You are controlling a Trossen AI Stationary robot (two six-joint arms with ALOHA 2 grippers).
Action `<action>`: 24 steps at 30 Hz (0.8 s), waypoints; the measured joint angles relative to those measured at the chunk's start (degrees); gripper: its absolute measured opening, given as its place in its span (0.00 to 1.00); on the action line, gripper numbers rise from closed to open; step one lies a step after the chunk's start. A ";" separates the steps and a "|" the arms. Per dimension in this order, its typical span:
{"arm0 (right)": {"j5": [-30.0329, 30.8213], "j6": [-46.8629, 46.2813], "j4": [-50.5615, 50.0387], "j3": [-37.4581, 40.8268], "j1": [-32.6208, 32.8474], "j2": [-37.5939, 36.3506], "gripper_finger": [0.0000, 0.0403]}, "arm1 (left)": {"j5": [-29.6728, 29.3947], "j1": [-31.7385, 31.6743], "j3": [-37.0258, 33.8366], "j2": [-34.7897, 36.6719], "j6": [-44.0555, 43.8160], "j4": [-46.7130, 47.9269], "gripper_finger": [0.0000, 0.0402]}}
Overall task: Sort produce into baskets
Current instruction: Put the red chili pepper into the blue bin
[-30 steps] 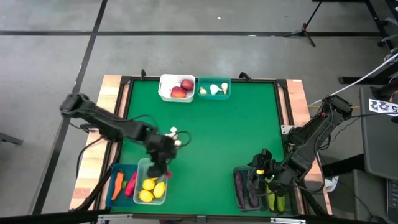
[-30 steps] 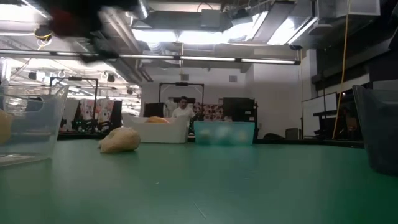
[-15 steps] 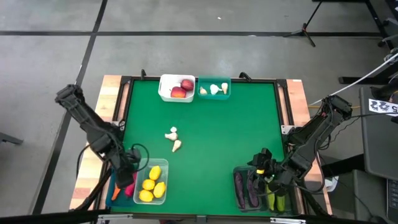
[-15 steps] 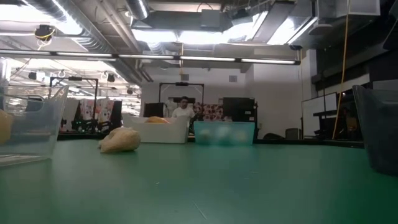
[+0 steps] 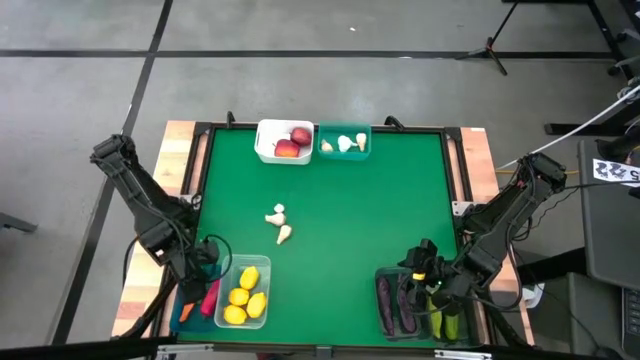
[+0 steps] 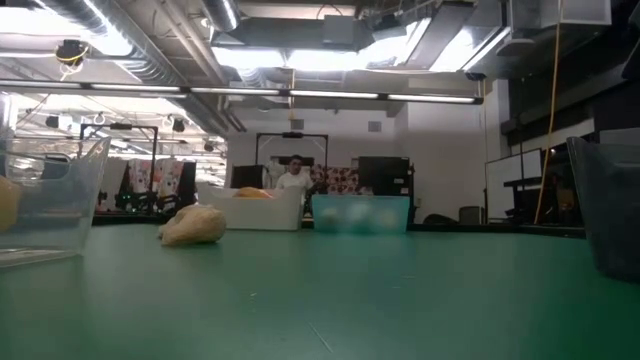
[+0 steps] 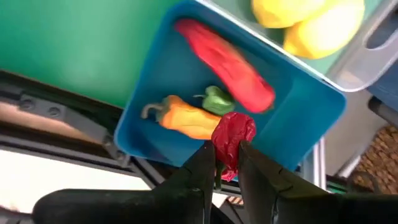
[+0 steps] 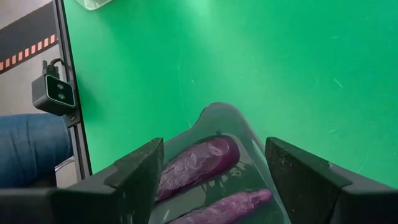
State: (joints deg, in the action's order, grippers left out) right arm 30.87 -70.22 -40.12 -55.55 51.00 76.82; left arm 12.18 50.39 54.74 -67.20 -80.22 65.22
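Note:
My left gripper [image 5: 196, 272] is over the blue bin [image 5: 186, 312] at the table's near left corner and is shut on a red chilli [image 7: 232, 134]. The bin [image 7: 155, 74] holds another red chilli [image 7: 227, 62] and an orange piece with a green stalk [image 7: 186, 119]. Three white garlic pieces [image 5: 279, 223] lie loose on the green mat; one shows in the low view [image 6: 192, 225]. My right gripper [image 5: 425, 265] is open and empty over a dark bin [image 8: 214, 121] that holds purple eggplants [image 8: 199, 158]. My left gripper pinches the red chilli between its two fingers, at the chilli's lower part [image 7: 227, 163]. The rest of the chilli sticks out past the fingertips [image 7: 208, 155]. It is held clear above the blue bin's floor.
A clear bin of yellow lemons [image 5: 245, 295] stands beside the blue bin. A white bin with red apples [image 5: 285, 142] and a teal bin with garlic [image 5: 345, 145] stand at the far edge. A second dark bin [image 5: 452, 322] with green cucumbers is at the near right corner.
My left gripper has gone from beside the clear lemon bin toward the table's left edge and now stands over the blue bin. The garlic pieces that the arm partly covered now show in full. My right arm has kept still.

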 joint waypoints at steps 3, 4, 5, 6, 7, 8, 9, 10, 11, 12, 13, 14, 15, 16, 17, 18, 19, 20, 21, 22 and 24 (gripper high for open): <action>0.00 0.00 0.00 0.00 -0.02 0.00 0.70 | 0.79 0.00 0.00 0.00 0.61 -1.66 0.15; 0.00 0.00 0.00 0.00 0.00 0.00 0.70 | 0.83 0.00 0.00 0.00 0.62 -1.82 0.15; 0.00 0.00 0.00 0.00 0.00 0.00 0.70 | 0.85 0.00 0.00 0.00 0.64 -1.70 0.15; 0.00 0.00 0.00 0.00 0.00 0.00 0.70 | 0.85 0.00 0.00 0.00 0.66 -1.25 0.15; 0.00 0.02 0.00 0.00 0.00 0.00 0.70 | 0.82 0.00 0.00 -0.01 0.80 0.02 0.15; 0.00 0.01 -0.01 0.00 -0.01 0.00 0.70 | 0.80 0.00 0.00 -0.02 0.90 2.45 0.15; 0.00 0.02 0.00 0.00 0.00 0.00 0.70 | 0.84 -0.02 -0.04 -0.02 0.88 4.70 0.15; 0.00 0.14 -0.02 0.00 0.00 0.00 0.70 | 0.88 -0.13 -0.04 -0.02 0.81 5.49 0.15; 0.00 0.22 -0.02 0.00 -0.02 0.00 0.70 | 1.04 -0.17 -0.04 -0.02 0.87 5.18 0.15; 0.00 0.26 -0.06 0.00 0.00 0.00 0.70 | 1.12 -0.17 -0.04 -0.02 1.03 4.93 0.15; 0.00 0.40 -0.14 0.00 0.00 0.00 0.70 | 1.12 -0.11 -0.04 -0.02 1.20 4.84 0.15; 0.00 0.53 -0.29 0.00 -0.01 0.00 0.70 | 1.11 -0.04 -0.04 -0.02 1.28 4.53 0.15; -0.01 1.02 -0.40 0.00 -0.02 0.00 0.70 | 1.12 -0.07 -0.04 -0.02 1.31 4.21 0.15; -0.02 1.50 -0.38 0.00 0.00 0.00 0.70 | 1.12 -0.07 -0.04 -0.04 1.31 4.20 0.15; -0.02 1.72 -0.38 0.00 0.00 0.00 0.70 | 1.12 -0.19 -0.04 -0.04 1.31 4.25 0.15; -0.02 1.80 -0.44 0.00 0.00 0.00 0.70 | 1.12 -0.25 -0.04 -0.02 1.33 4.27 0.15; -0.02 1.89 -0.46 0.00 0.00 0.00 0.70 | 1.14 -0.26 -0.04 -0.04 1.31 4.31 0.15; -0.02 1.97 -0.46 0.00 -0.02 0.00 0.70 | 1.30 -0.28 -0.04 -0.04 0.63 4.25 0.15; -0.02 1.99 -0.46 0.00 -0.02 0.00 0.70 | 2.14 -0.28 -0.04 -0.04 -1.41 3.96 0.15; -0.02 1.99 -0.46 0.00 0.00 0.00 0.70 | 2.72 -0.28 -0.04 -0.04 -2.66 3.54 0.15; -0.02 1.97 -0.39 0.00 0.00 0.00 0.70 | 2.85 -0.28 -0.04 -0.04 -3.74 3.09 0.15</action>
State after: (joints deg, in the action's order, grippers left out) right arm 30.85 -68.25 -40.51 -55.55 51.00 76.82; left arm 15.03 50.11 54.70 -67.24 -83.96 68.31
